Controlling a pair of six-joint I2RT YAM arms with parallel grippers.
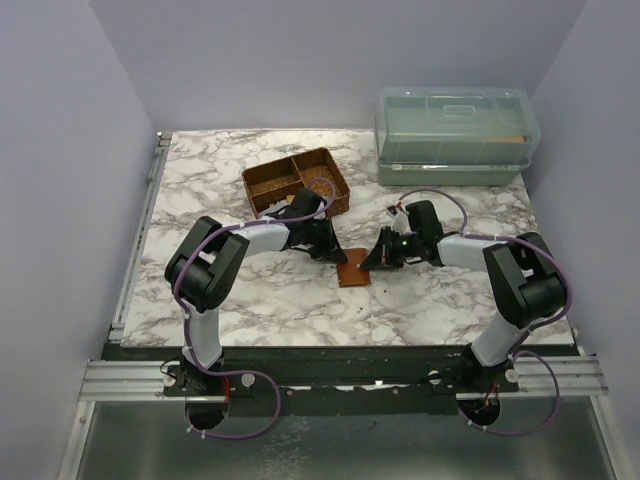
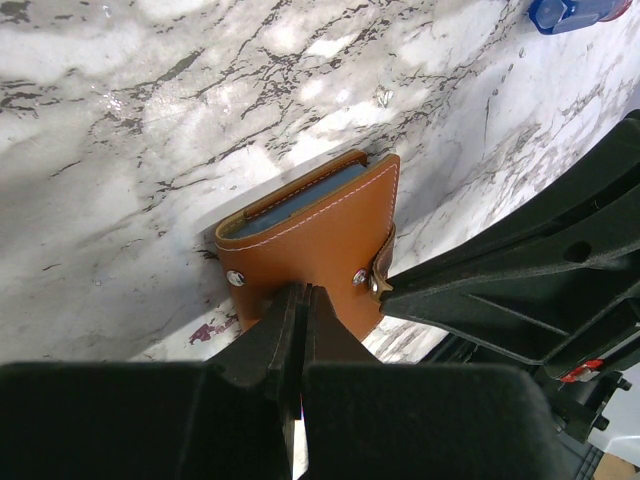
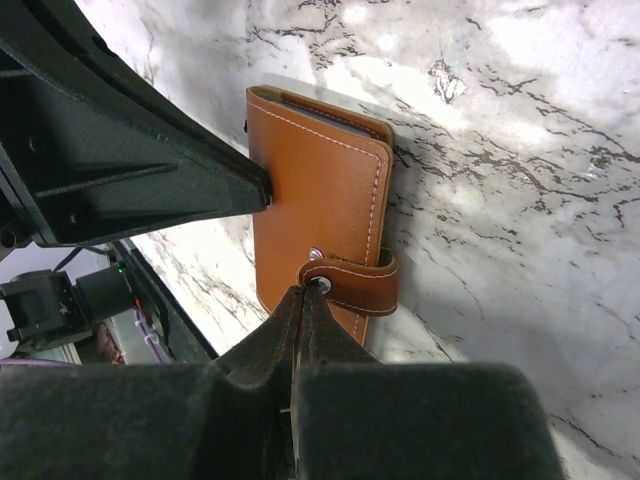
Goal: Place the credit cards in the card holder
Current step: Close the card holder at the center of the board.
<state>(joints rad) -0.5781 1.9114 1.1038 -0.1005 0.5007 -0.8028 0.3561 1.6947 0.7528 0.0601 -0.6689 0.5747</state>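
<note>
The card holder (image 1: 353, 270) lies folded on the marble table between both grippers; it is brown leather with pale stitching. A blue-grey edge of the credit cards (image 2: 300, 200) shows inside its fold, also seen as a thin grey edge of the cards (image 3: 320, 112) in the right wrist view. My left gripper (image 2: 303, 290) is shut, its tips resting on the holder's cover (image 2: 320, 235) between two metal studs. My right gripper (image 3: 310, 290) is shut too, its tips against the snap end of the holder's strap (image 3: 355, 285). Neither has anything between its fingers.
A brown divided basket tray (image 1: 297, 183) stands behind the left gripper. A clear lidded plastic box (image 1: 455, 135) sits at the back right. A blue object (image 2: 570, 12) lies at the top right of the left wrist view. Walls enclose the table.
</note>
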